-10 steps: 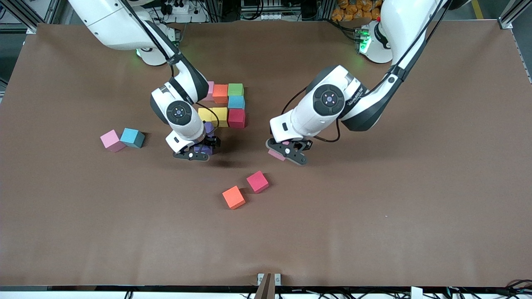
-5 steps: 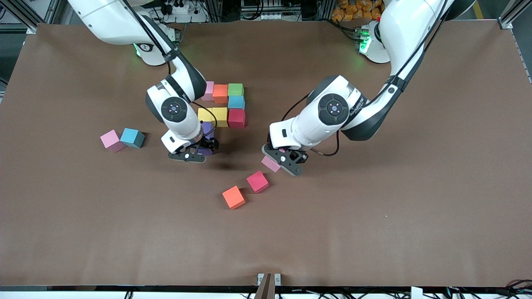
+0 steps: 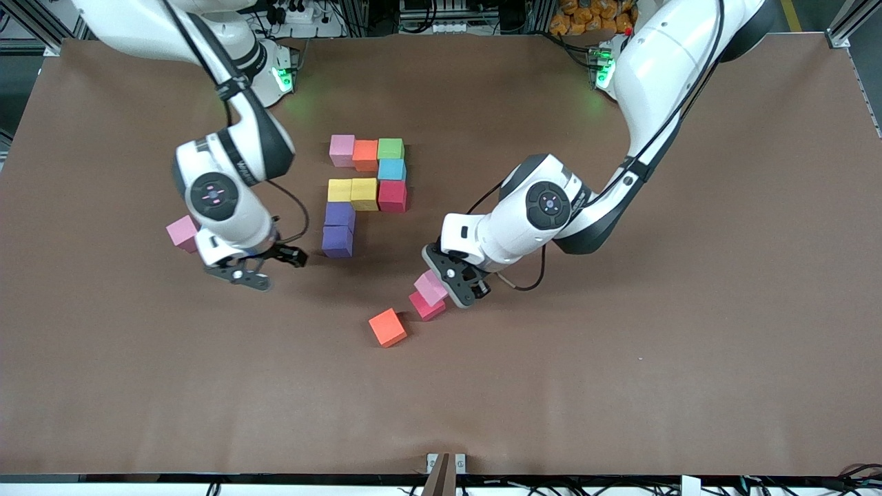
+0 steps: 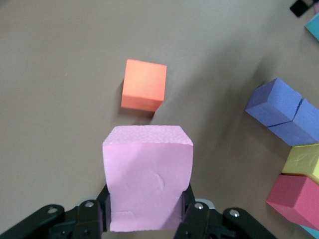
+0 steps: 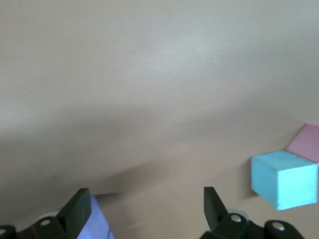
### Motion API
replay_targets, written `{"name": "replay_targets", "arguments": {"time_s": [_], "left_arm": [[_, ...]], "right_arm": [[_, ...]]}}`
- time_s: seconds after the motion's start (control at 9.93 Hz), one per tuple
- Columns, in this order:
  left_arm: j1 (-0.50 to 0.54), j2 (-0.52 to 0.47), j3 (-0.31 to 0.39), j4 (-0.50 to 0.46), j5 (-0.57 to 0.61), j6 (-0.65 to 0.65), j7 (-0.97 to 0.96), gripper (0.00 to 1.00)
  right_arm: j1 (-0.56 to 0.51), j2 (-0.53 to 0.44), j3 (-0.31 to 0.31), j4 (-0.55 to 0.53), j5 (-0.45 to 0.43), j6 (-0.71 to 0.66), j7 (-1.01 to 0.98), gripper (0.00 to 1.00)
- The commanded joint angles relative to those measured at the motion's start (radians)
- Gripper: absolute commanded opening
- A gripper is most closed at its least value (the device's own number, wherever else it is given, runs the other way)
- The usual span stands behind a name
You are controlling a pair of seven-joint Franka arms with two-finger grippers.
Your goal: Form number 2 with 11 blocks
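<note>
The number 2 (image 3: 364, 189) lies mid-worktop (image 3: 689, 344), toward the robots' edge; two loose blocks (image 3: 387, 327) lie nearer the camera edge.

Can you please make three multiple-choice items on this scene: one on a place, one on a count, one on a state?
1. Where is the orange block that lies apart from the started figure?
A. nearer to the front camera than the purple blocks
B. on top of the green block
C. touching the yellow blocks

2. How many blocks touch each other in the started figure?
A. five
B. nine
C. twelve

3. What is the state of the left gripper?
A. open and empty
B. shut on a pale pink block
C. shut on a light blue block

Answers:
1 A: the front view shows it lower than the purple pair.
2 B: pink, orange, green, light blue, crimson, two yellow and two purple are joined.
3 B: the left wrist view shows the pink cube between the fingers.
</note>
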Motion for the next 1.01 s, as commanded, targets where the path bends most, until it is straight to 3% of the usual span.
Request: {"name": "replay_targets", "arguments": {"time_s": [0.0, 0.2, 0.4, 0.6, 0.91], "left_arm": [[-0.058, 0.05, 0.005, 0.07, 0.018, 0.028, 0.145, 0.18], [-0.113, 0.05, 0.005, 0.07, 0.02, 0.064, 0.162, 0.19], [-0.185, 0.045, 0.061, 0.066, 0.017, 0.095, 0.206, 0.19], [-0.195, 0.05, 0.063, 0.062, 0.02, 0.023, 0.207, 0.2], [-0.3, 0.082, 0.144, 0.068, 0.018, 0.019, 0.199, 0.2]], "right_arm": [[-0.07, -0.019, 0.01, -0.017, 0.008, -0.029, -0.071, 1.0], [-0.098, -0.018, 0.01, -0.015, 0.007, -0.032, -0.128, 1.0], [-0.124, -0.025, 0.01, -0.02, 0.007, -0.05, -0.155, 1.0], [-0.185, -0.057, 0.009, -0.096, 0.008, -0.057, -0.293, 1.0], [-0.277, -0.071, 0.01, -0.207, 0.008, -0.044, -0.388, 1.0]]}}
